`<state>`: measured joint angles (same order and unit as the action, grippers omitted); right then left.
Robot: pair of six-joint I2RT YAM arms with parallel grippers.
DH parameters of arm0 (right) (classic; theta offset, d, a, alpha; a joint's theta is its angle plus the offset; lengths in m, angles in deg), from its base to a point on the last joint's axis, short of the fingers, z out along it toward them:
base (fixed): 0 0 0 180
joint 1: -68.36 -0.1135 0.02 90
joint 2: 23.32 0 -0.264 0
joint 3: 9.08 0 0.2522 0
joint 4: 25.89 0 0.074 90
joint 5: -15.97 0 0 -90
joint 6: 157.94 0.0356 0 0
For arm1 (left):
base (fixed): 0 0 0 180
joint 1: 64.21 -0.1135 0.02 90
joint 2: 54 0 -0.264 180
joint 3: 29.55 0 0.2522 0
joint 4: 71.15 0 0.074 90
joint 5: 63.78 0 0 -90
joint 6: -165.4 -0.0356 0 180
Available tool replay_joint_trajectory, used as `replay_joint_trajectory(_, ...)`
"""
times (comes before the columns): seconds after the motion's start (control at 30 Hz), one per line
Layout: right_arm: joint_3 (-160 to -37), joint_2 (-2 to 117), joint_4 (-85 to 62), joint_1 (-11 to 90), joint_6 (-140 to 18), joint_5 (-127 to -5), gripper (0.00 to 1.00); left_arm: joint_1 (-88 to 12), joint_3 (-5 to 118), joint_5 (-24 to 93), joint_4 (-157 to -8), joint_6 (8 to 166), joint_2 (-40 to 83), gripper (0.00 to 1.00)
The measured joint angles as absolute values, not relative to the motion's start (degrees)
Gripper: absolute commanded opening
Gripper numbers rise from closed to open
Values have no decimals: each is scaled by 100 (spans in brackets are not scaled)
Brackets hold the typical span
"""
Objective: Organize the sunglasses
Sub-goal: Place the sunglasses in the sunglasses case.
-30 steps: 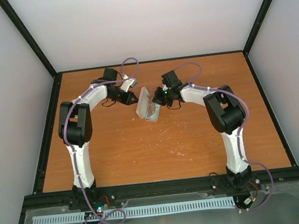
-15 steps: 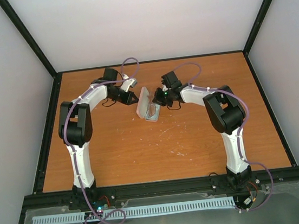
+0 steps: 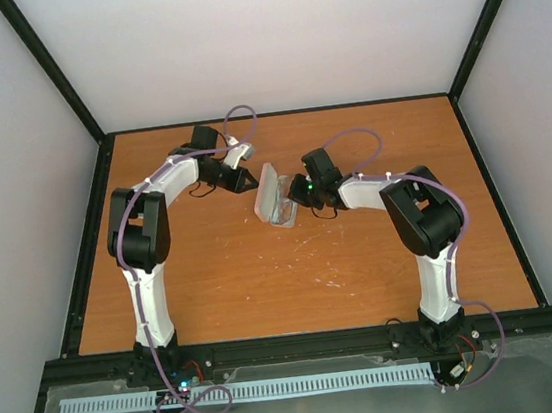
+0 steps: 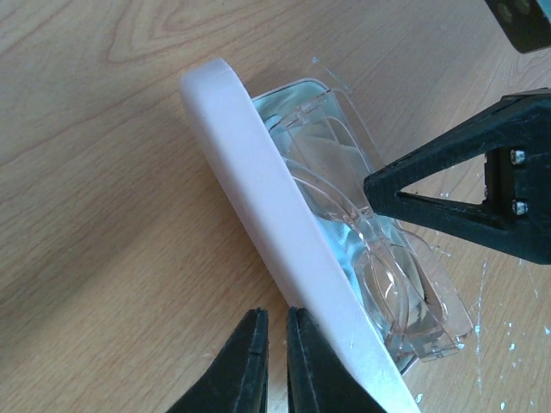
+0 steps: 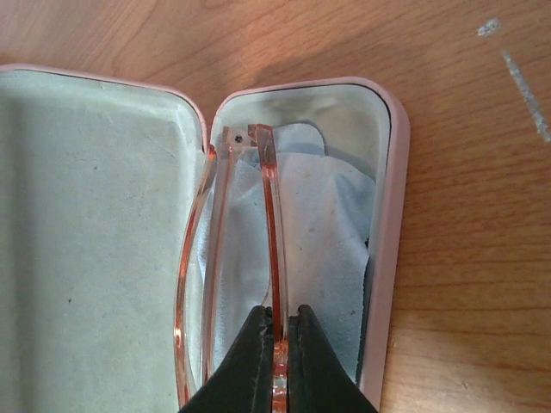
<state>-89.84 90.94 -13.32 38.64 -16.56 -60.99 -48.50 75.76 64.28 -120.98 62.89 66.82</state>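
Right gripper [image 5: 279, 315]: my black fingertips are clamped on one slim arm of the sunglasses [image 5: 269, 224].
Left gripper [image 4: 274, 317]: my fingers are pinched almost together, gripping nothing, just beside the lid's [image 4: 258, 198] smooth pink outer face.
Sunglasses: thin, translucent reddish-brown plastic, folded, lying lengthwise in the case's [image 5: 392, 215] lower half.
Case: a rounded pink oblong shell with matte grey lining, hinged open. The lid stands tilted between my two grippers.
Cloth [image 5: 327, 224]: light blue, rumpled, bedded under the glasses.
Edges: the curved frame front hugs the hinge side. Cloth shows between the held arm and the opposite rim.
Table [image 3: 265, 278]: orange wood grain, flecked with white scuffs near the case.
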Motion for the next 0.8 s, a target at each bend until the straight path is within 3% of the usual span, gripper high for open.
replay_joint_trajectory(0.23,-9085,9179,-1358,3842,-1665,-6066,4,-4833,7576,6424,-12039,6337,6647,10)
replay_joint_trajectory(0.47,-9249,9236,-1061,3816,-1774,-6075,17,-4831,7522,6424,-11980,6357,6566,10)
replay_joint_trajectory(0.6,-9301,9236,-752,3794,-1896,-6129,33,-4820,7522,6424,-11941,6357,6553,10)
replay_joint_trajectory(0.8,-9382,9231,-656,3755,-2030,-6140,37,-4800,7522,6426,-11932,6357,6553,10)
